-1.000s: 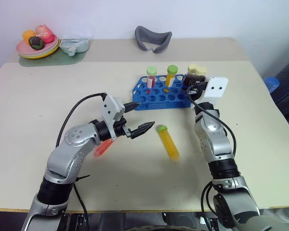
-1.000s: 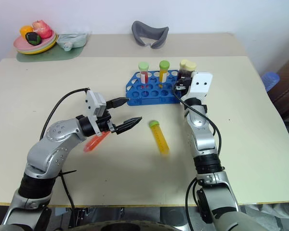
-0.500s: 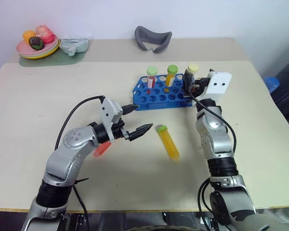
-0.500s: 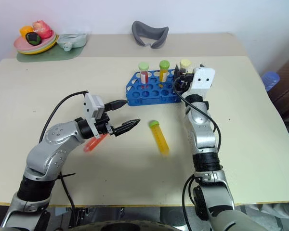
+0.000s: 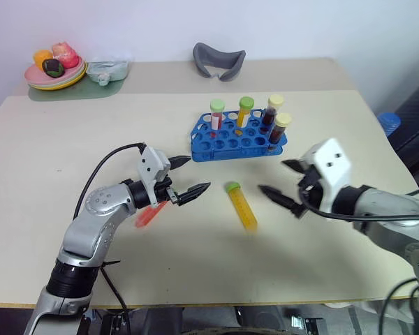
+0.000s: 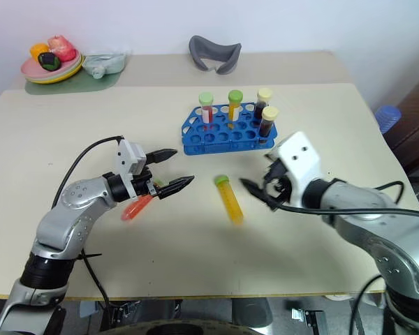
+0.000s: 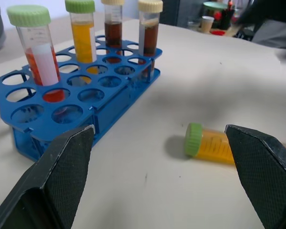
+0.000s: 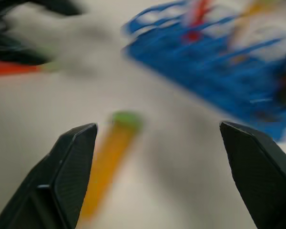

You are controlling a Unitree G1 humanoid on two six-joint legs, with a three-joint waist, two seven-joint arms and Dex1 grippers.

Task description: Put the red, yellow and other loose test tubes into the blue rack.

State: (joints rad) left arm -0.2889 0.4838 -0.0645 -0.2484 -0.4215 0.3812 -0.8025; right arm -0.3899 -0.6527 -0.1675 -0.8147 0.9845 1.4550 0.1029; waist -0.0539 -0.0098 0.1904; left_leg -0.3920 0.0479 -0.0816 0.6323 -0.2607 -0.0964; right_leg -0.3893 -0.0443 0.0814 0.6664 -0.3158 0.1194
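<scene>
Left eye view: the blue rack (image 5: pixel 237 134) holds four capped tubes upright; a yellow tube (image 5: pixel 241 205) lies on the table (image 5: pixel 91 125) between the left gripper (image 5: pixel 185 177) and right gripper (image 5: pixel 283 185), both spread wide. A red tube (image 5: pixel 148 213) lies under the left gripper.

Left wrist view: the rack stands near the lying yellow tube.

Right wrist view: fingers (image 8: pixel 69 167) wide apart.

rack (image 7: pixel 102 98): blue, holds four upright tubes
yellow tube (image 7: pixel 214 143): lying on table (image 7: pixel 190 71), green cap
fingers (image 7: pixel 62 167): spread wide
</scene>
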